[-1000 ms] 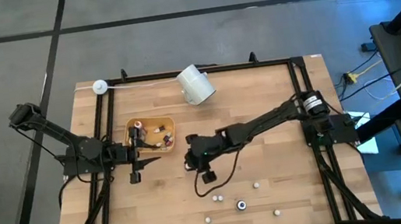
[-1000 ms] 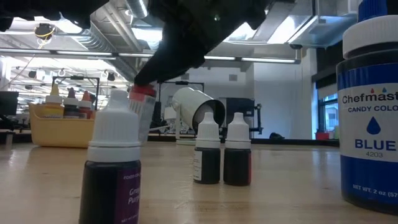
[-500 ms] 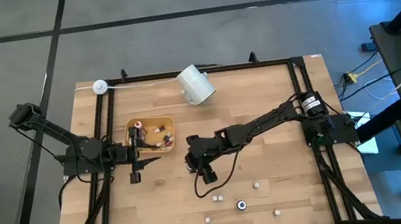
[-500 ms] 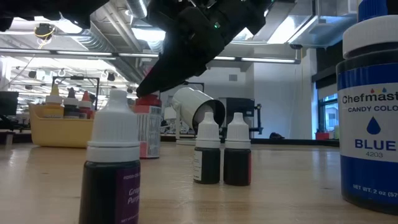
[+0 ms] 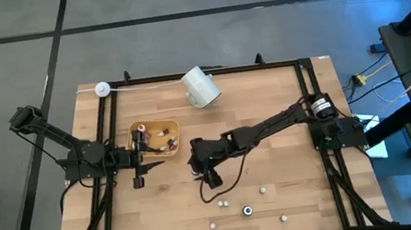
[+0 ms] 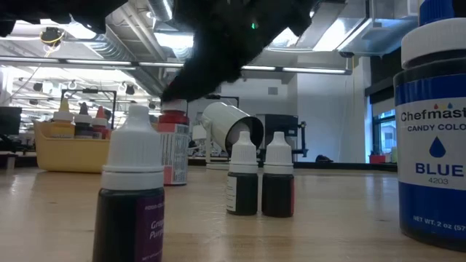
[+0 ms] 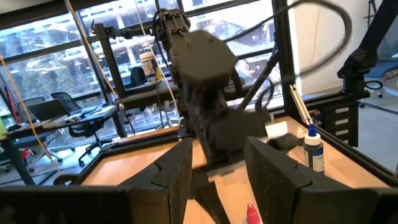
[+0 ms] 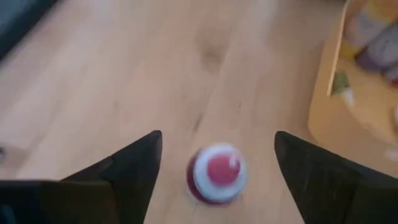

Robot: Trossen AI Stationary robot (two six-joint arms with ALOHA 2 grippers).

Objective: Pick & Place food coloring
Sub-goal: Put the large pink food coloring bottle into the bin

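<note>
A small food coloring bottle with a red cap (image 8: 216,174) stands upright on the table, also in the low view (image 6: 173,149). My right gripper (image 8: 217,177) hovers over it, open, with one finger on each side of the cap and clear of it; in the high view it is mid-table (image 5: 197,166). My left gripper (image 7: 217,168) is open and empty by the yellow-orange tray (image 5: 173,127), which holds several bottles. Several more bottles stand near the table's near edge (image 5: 246,210).
A white cup (image 5: 202,87) lies on its side at the far edge. In the low view a purple bottle (image 6: 135,196), two dark bottles (image 6: 260,182) and a big blue bottle (image 6: 433,131) stand close to the camera. A black rail frames the table (image 5: 306,85).
A second ago my right gripper held the red-capped bottle tilted and clear of the table. It went down and set the bottle upright on the wood to the right of the tray. The bottle now stands free and the gripper moves above it.
</note>
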